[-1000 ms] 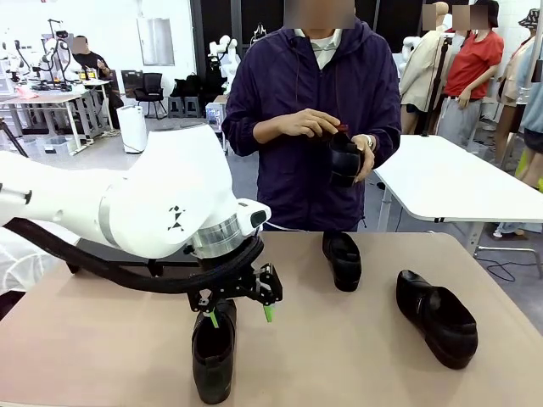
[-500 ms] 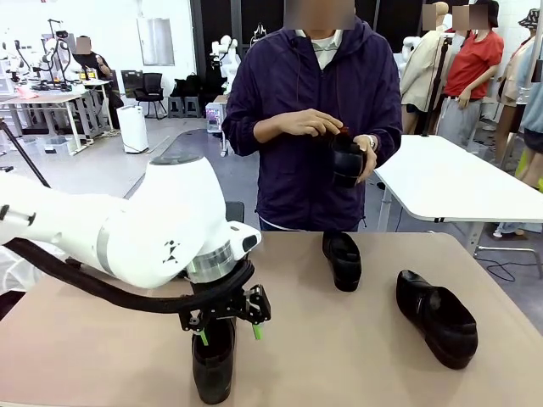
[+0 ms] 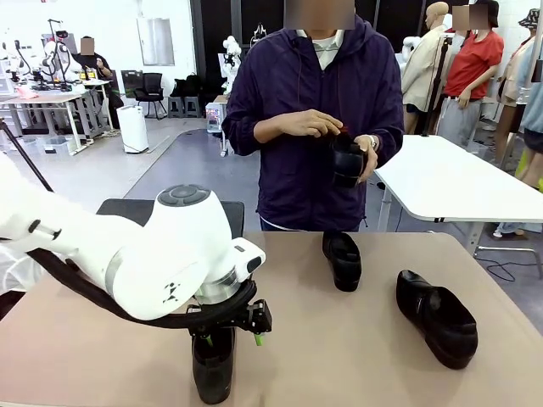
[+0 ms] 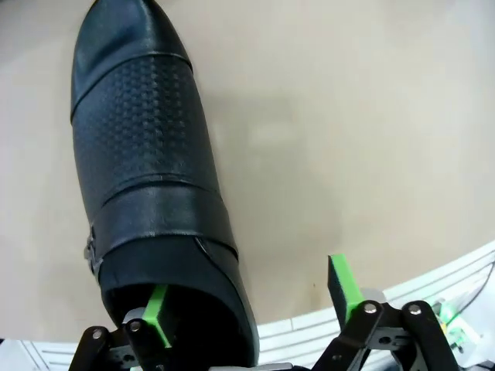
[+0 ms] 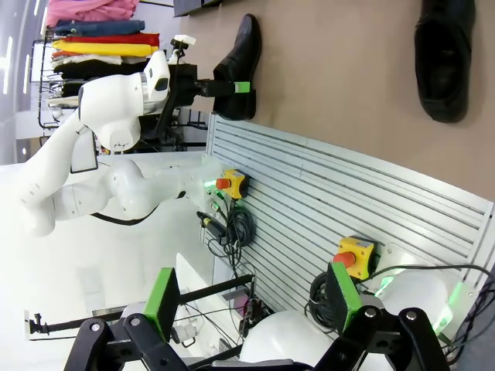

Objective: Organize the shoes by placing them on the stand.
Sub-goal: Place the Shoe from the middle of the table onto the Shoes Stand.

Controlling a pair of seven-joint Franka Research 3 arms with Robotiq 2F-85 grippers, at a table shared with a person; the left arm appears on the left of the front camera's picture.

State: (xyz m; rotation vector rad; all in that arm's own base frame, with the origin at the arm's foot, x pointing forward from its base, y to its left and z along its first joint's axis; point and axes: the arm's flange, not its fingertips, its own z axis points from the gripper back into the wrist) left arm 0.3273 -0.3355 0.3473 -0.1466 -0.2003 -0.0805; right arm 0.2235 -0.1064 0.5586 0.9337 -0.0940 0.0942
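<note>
Front: left fingers (image 3: 229,337) low over heel end of near shoe (image 3: 212,373) on table (image 3: 339,365), spread wide. Middle shoe (image 3: 342,259) and right shoe (image 3: 437,318) lie on table, well apart from arm. Person's hand (image 3: 363,157) holds fourth shoe (image 3: 345,161) at chest.
Left wrist: fingers wide; one pad (image 4: 158,313) over near shoe's opening, other pad (image 4: 340,282) outside, clear of shoe's side.
Right wrist: right fingers (image 5: 251,297) wide, nothing between, off table edge.
</note>
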